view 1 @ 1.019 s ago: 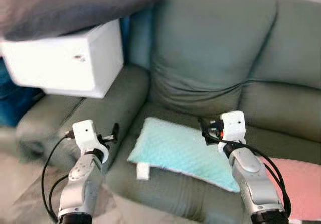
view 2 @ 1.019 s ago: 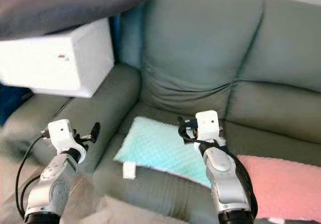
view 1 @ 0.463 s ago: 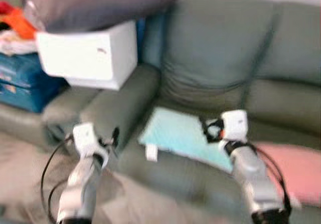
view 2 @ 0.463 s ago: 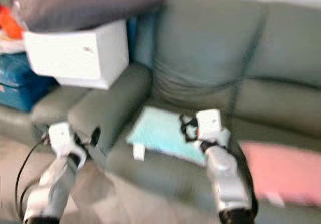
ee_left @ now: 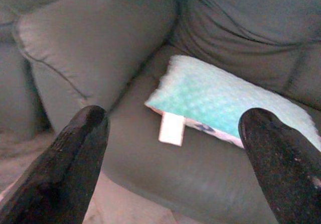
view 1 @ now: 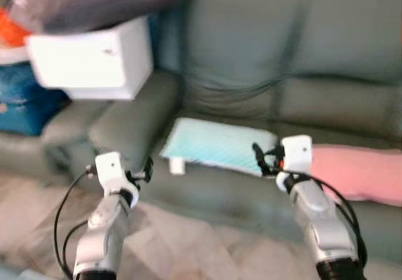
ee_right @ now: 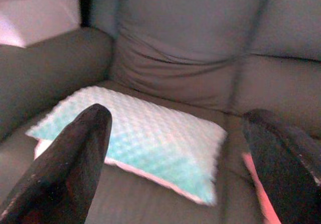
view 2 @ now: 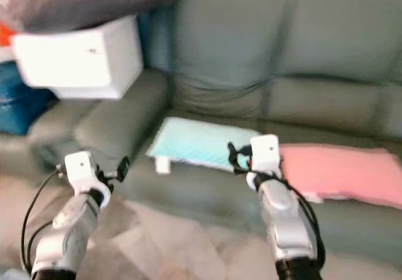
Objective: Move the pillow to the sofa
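End effectors first: my left end effector [view 1: 148, 169] is raised ahead of me, its two black fingers [ee_left: 75, 158] spread wide with nothing between them. My right end effector [view 1: 259, 156] is likewise spread wide and empty, its fingers [ee_right: 75, 158] framing the sofa seat without touching it.

Beyond both, the mint-green dimpled fabric pillow with a white tag [view 1: 217, 145] lies flat on the seat cushion of the grey-green upholstered sofa [view 1: 264, 60], at the end near the rounded armrest [view 1: 125, 120]. It is apart from both end effectors. A pink flat cushion [view 1: 358, 173] lies on the next seat cushion toward my right, just beside the mint pillow.

Change noted: across the last second my whole head view has shifted. More floor [view 1: 188, 248] shows at the foot of the sofa, the pink cushion has come further into view, and the frames are blurred. I read that as my own body stepping back and turning, not as any movement of the pillow, which keeps its place by the armrest.

Further out, a white box-like cabinet [view 1: 91, 60] stands past the armrest with a dark grey pillow [view 1: 94, 4] on top, and blue containers [view 1: 22, 101] sit beside it.

Judgement: the pillow rests on the sofa and is released, so the placement looks complete, and I appear to be backing away.
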Controlling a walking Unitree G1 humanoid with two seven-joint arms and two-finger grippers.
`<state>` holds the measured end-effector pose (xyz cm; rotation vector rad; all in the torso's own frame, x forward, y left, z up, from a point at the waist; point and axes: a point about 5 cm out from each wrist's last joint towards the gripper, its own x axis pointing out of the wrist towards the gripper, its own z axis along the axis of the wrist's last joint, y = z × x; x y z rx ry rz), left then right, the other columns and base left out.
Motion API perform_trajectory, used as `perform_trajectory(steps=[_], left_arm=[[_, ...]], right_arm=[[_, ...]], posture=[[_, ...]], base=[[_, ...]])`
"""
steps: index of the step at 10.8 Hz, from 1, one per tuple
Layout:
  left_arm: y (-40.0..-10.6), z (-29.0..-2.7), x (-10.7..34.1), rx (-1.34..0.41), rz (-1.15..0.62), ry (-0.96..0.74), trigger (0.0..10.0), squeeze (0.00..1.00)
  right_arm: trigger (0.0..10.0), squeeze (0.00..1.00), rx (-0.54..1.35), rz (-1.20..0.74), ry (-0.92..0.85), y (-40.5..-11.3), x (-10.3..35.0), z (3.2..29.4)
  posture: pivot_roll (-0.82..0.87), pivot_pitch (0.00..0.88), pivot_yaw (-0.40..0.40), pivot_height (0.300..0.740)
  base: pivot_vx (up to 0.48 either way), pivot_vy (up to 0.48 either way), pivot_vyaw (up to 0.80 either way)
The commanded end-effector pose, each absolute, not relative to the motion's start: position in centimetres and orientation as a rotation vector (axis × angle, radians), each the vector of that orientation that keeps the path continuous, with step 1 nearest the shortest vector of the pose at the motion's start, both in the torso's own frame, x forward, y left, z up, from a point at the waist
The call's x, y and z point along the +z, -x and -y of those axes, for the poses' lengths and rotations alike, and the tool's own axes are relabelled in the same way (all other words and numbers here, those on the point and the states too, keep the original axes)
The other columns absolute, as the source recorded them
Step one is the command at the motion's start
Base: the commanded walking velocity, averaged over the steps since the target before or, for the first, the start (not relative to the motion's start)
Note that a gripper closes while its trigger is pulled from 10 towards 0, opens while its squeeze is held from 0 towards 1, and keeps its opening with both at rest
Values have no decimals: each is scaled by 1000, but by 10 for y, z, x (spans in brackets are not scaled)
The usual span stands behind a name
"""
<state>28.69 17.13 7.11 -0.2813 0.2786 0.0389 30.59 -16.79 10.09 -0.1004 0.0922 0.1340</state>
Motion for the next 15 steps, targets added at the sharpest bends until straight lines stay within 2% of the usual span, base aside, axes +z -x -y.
perform_trajectory(steps=[1, 3, 5, 7, 9, 10, 12, 13, 15], left_arm=[[-286, -176, 71, 43, -281, 268, 10000, 0], [-283, -182, 61, 56, -305, 240, 10000, 0], [-270, -202, 23, 95, -451, 161, 10000, 0], [-242, -228, -20, 151, -637, 166, 10000, 0], [-210, -242, -51, 179, -798, 76, 10000, 0], [-197, -245, -61, 163, -860, 16, 10000, 0], [-182, -249, -70, 194, -942, 2, 10000, 0], [-178, -249, -73, 184, -970, -25, 10000, 0], [-175, -249, -75, 168, -989, -57, 10000, 0]], right_arm=[[10000, 0, 147, -87, 95, -307, 102, 164], [10000, 0, 160, -108, 99, -302, 93, 164], [10000, 0, 167, -210, 137, -294, 65, 171], [10000, 0, 117, -365, 66, -279, 29, 186], [10000, 0, 88, -462, 65, -262, 0, 195], [10000, 0, 86, -510, 35, -253, -13, 197], [10000, 0, 38, -647, 24, -232, -39, 207], [10000, 0, 40, -715, 71, -222, -49, 211], [10000, 0, 85, -798, 148, -209, -61, 211]], posture=[[-156, 0, 21, 740], [-154, 0, 17, 740], [-148, 0, 12, 740], [-157, 0, 11, 740], [-159, 0, 10, 740], [-160, 0, 10, 740], [-173, 0, 13, 740], [-173, 0, 14, 740], [-177, 0, 13, 740]], base=[[-334, 0, 0], [-163, 0, 0], [0, 0, 0], [0, 0, 0], [0, 0, 0], [0, 0, 0], [0, 0, 0], [0, 0, 0], [0, 0, -734]])
